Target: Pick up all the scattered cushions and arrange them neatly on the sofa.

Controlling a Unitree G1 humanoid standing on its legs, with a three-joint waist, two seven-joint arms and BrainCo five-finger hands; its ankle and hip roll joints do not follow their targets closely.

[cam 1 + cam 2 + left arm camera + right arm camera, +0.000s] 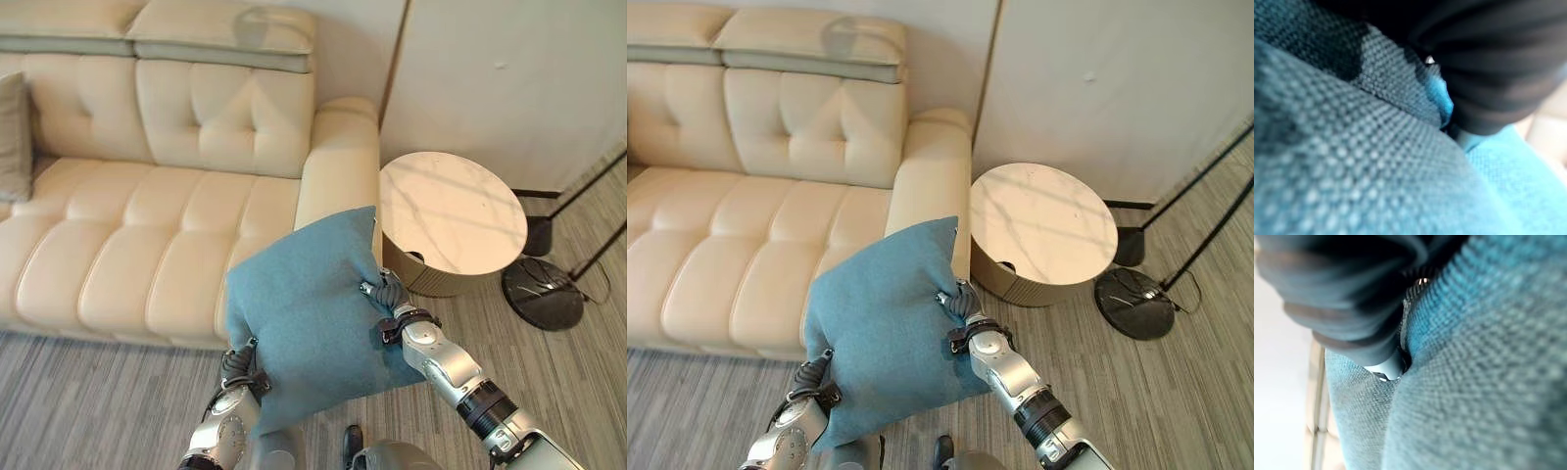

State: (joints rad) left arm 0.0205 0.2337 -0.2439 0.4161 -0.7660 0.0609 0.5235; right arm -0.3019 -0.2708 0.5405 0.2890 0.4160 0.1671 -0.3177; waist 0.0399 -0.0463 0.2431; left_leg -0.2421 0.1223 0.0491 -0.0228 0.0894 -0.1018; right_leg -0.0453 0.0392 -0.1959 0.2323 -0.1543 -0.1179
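a: where's the teal cushion [309,313] right now?

b: up off the floor, between the two hands, in front of the cream sofa [147,245]. the right hand [389,294] presses into its right edge, the left hand [238,367] sits at its lower left corner.

a: are the fingers curled round the fabric or flat against it?

b: i cannot tell for either hand. from the head views the dark ribbed covers are plain enough, but the fingers sink into or behind the cloth. the wrist views are no help: each is pushed right up against teal weave, with the dark cover looming and the fingertips buried.

a: anything else past the right hand?

b: a round side table [451,211] with a pale marbled top, just beyond that hand and beside the sofa's arm. further right of it, a black lamp base [544,292] on the grey wood floor [98,401], its thin poles cut off by the picture's edge.

a: and beyond the left hand?

b: far over on the sofa seat a grey cushion [14,137] leans on the backrest, sliced off by the frame so just a strip of it shows. the lower corner of the teal cushion shows beside the left arm.
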